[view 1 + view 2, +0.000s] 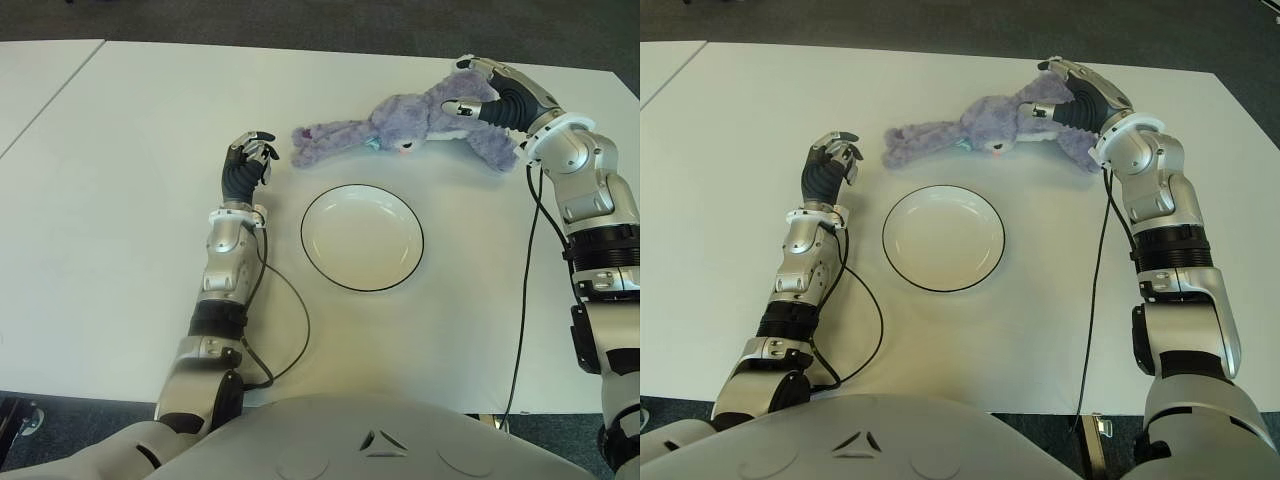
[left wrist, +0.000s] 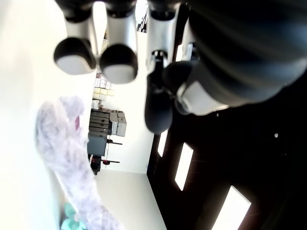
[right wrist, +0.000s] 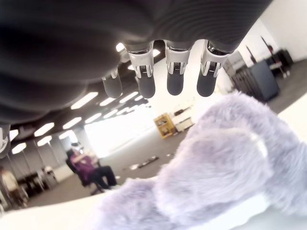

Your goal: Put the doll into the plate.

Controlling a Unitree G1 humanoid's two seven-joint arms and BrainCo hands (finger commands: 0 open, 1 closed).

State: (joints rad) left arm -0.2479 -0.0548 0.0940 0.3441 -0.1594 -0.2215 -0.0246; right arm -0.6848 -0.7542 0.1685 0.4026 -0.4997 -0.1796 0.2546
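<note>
— White table [image 1: 120, 250] fills nearly the whole frame, with a strip of dark floor along the top edge. What lies on it?

— At the centre sits a white plate [image 1: 362, 237] with a thin dark rim, nothing in it. Above it, in the upper middle, the purple doll [image 1: 400, 128] lies flat on its side, stretched left to right, apart from the plate.

— And the robot's hands?

— The right hand [image 1: 490, 95] shows at the upper right, over the doll's right end. Its wrist view has the fingers [image 3: 175, 79] held straight and apart above the fur, not closed around it; contact cannot be told.

— The other one?

— The left hand [image 1: 250, 160] stands left of the plate, just beside the doll's left tip, fingers loosely curled, holding nothing. A black cable [image 1: 290, 330] runs along that forearm across the table.
</note>
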